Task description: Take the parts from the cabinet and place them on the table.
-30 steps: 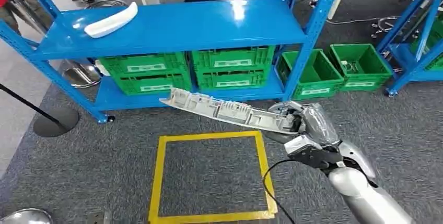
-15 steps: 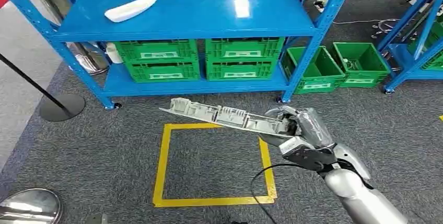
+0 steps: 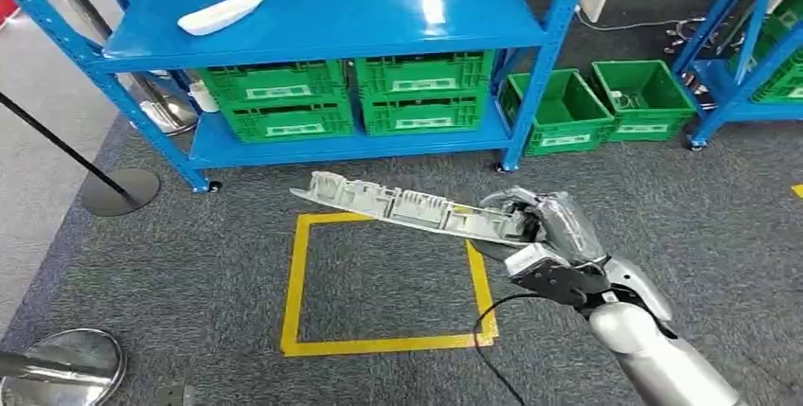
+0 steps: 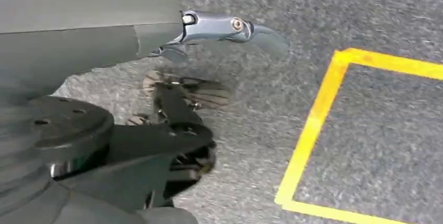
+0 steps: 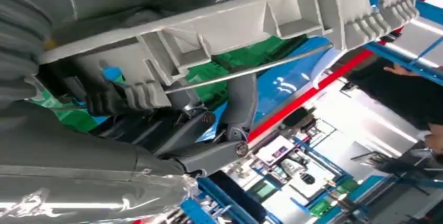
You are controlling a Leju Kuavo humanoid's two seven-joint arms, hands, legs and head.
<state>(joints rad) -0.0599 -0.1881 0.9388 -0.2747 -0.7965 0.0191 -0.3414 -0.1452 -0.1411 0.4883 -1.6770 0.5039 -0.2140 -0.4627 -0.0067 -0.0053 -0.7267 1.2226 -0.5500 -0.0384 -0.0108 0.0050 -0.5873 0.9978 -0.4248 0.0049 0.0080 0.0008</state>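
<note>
Gripping one end of the long grey ribbed part [image 3: 417, 207], the right hand [image 3: 549, 226] sits at the lower right of the head frame with its fingers [image 5: 237, 98] wrapped around it, so the part stretches leftward in the air above the yellow floor square [image 3: 383, 283]. At the upper left, a white part [image 3: 223, 8] lies on the top shelf of the blue rack [image 3: 379, 18], above green crates [image 3: 275, 103]. Whether the left hand [image 4: 198, 31] has its fingers spread or curled, I cannot tell.

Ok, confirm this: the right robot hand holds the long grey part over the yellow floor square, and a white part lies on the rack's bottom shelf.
Wrong shelf. In the head view the white part lies on the rack's top shelf. The rest stands: the right robot hand holds the long grey part over the yellow floor square.
</note>
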